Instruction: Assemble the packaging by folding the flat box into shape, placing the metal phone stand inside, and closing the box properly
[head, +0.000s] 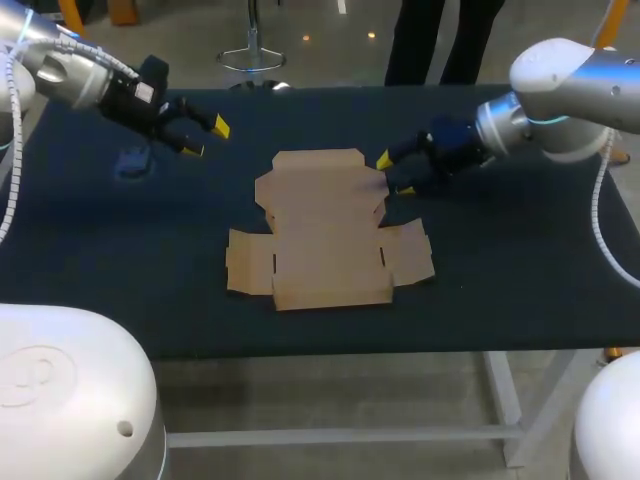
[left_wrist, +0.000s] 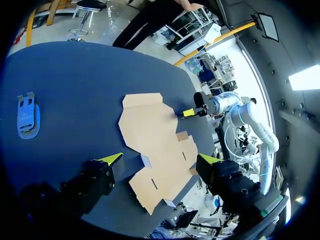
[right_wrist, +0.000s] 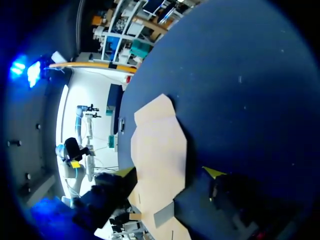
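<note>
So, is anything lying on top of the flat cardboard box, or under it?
Nothing lies on the flat cardboard box; the phone stand lies apart on the table. Whatever is beneath the box is covered by it.

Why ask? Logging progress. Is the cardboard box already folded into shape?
No, the cardboard box lies flat and unfolded on the table.

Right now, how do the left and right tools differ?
Left tool hangs over bare table, away from the flat box; right tool sits at the box's right edge. Left tool is nearer the phone stand; right tool is far from it. Both are open and hold nothing.
</note>
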